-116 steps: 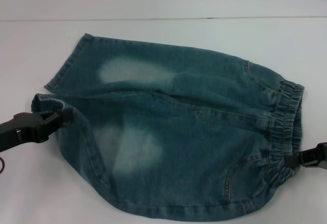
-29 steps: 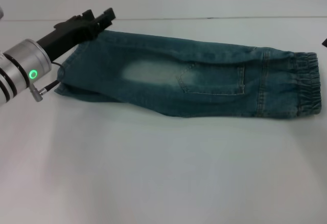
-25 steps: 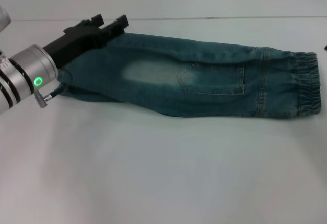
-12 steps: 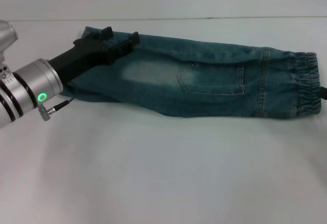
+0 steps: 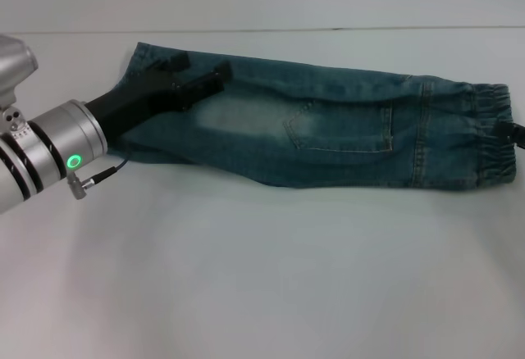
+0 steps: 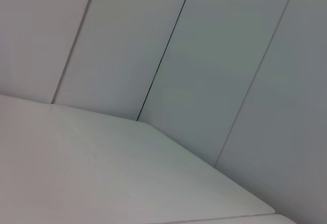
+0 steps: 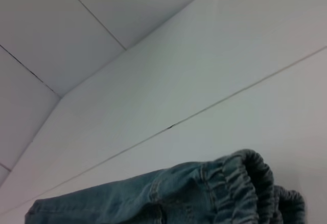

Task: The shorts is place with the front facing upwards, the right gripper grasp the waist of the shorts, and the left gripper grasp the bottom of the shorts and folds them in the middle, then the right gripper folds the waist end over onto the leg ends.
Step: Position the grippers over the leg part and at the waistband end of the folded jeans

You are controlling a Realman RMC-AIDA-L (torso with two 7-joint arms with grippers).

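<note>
The left gripper (image 5: 199, 75) reaches in from the near left on its silver-white arm (image 5: 51, 147), green light showing, and its black claw lies over the leg end of the shorts (image 5: 328, 125). Its two fingers stand wide apart with nothing between them, and they are held well above the denim. The shorts lie folded lengthwise into a long narrow strip on the white table (image 5: 262, 277), running from left to right across the far half of the surface. A patch pocket (image 5: 340, 127) faces up near the middle, with a pale faded patch (image 5: 242, 117) just left of it, beside the claw. The leg ends (image 5: 135, 76) sit at the left under and around the gripper's wrist, and the waist (image 5: 492, 134) is the gathered elastic band at the far right. At the right edge, just beside the waistband, a small dark piece, probably the right gripper (image 5: 518, 135), shows; whether it is parted or closed cannot be told. The right wrist view sees the ruffled waist close up, lying on the table below the wall panels.
</note>
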